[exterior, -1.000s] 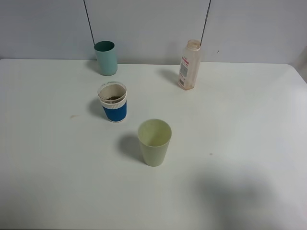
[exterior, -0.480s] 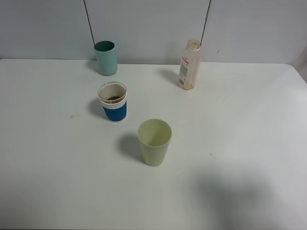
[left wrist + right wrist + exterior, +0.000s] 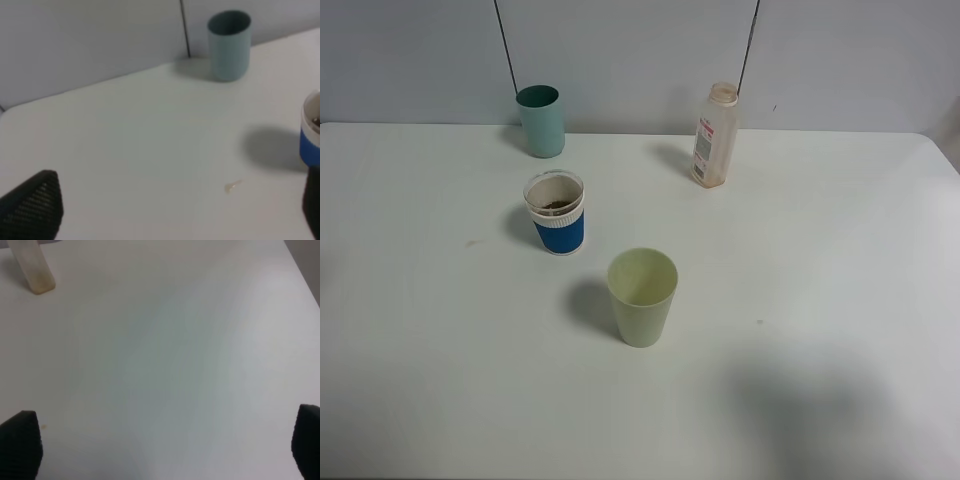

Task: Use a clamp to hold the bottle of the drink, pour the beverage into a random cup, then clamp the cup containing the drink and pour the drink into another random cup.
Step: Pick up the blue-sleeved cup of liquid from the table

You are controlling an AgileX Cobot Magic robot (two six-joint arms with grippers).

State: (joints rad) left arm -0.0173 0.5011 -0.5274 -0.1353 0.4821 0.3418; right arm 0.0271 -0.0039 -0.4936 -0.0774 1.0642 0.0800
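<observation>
From the high camera I am seeing the paper cup (image 3: 556, 214) standing upright on the table (image 3: 820, 260), left of middle, with a little brown drink (image 3: 556, 206) lying in its bottom. The teal cup (image 3: 541, 120) is standing behind it by the back wall. The bottle (image 3: 714, 135) is standing well apart at the back right, and the pale green cup (image 3: 642, 297) is sitting nearer me. Neither gripper is showing here.

Through the left wrist camera I am looking out between the fingers of the left gripper (image 3: 172, 205), which are standing wide apart and gripping nothing. The paper cup is partly cut off there, close to one finger; I cannot tell whether they are touching. The teal cup is standing beyond it, by the wall.

Through the right wrist camera, the right gripper (image 3: 164, 442) is spread wide and empty over bare table, with only the bottle's base showing far off.

I am judging the paper cup light and soft-walled, likely to buckle under a hard squeeze. I am planning a gentle hold on the blue body, just under the ribbed white band. Its long axis is running straight up, mouth to the ceiling.
</observation>
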